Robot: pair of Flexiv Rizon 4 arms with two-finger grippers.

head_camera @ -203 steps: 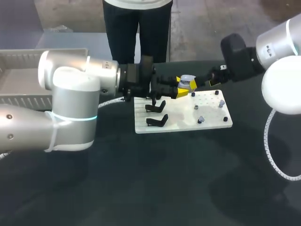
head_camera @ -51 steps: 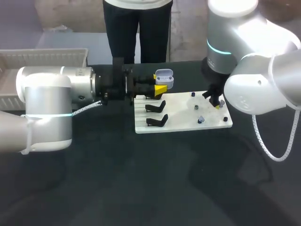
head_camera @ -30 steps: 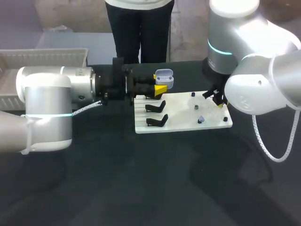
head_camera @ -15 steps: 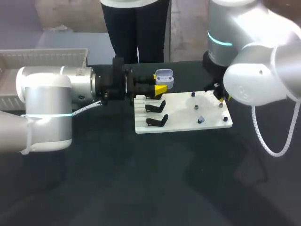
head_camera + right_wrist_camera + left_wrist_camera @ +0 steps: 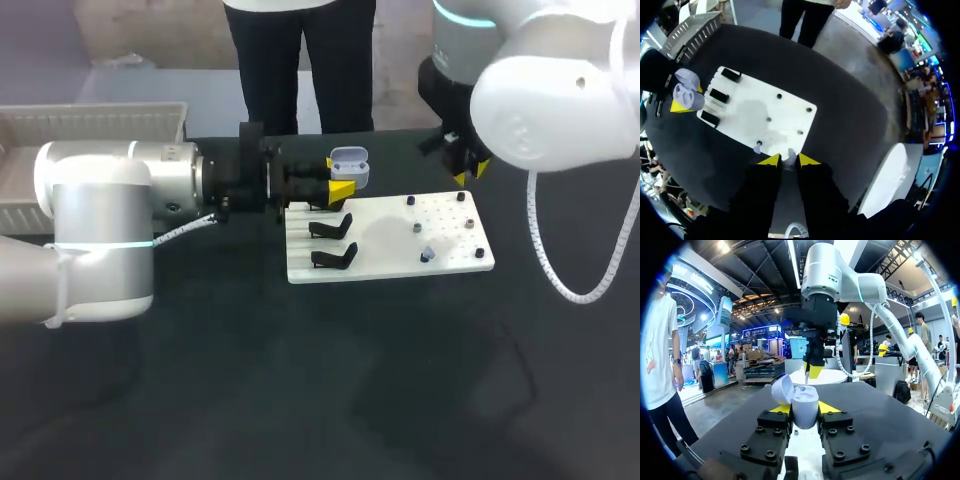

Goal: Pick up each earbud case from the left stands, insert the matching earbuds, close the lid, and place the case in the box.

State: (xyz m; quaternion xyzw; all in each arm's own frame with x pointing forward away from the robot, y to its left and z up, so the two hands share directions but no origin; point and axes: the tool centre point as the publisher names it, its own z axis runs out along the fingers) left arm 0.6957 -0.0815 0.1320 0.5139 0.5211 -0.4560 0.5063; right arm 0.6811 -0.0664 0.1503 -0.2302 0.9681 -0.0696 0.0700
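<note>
Right, the left fingers (image 5: 782,408) are clamped on the pale lavender plastic earbud case (image 5: 805,409), one yellow tip pressing each side. The case stands upright between them, and its rounded lid (image 5: 782,389) is flipped open and leans off to one side. Straight ahead of those tips, high over the dark bench (image 5: 300,380), hang the right fingers (image 5: 771,160), pointing down. They're pinched almost together, with a small pale earbud (image 5: 789,157) squeezed between the two yellow tips. Beneath the right fingers lies the white rectangular board (image 5: 747,107), one corner directly under the tips. Another pale earbud (image 5: 757,146) stands on the board just beside them, and dark round pegs (image 5: 768,119) dot the surface farther ahead. Black angled stands (image 5: 332,228) line the board's edge just below the left fingers. Well behind the left fingers, back along that arm, the pale slatted plastic box (image 5: 95,118) sits off to the side.
</note>
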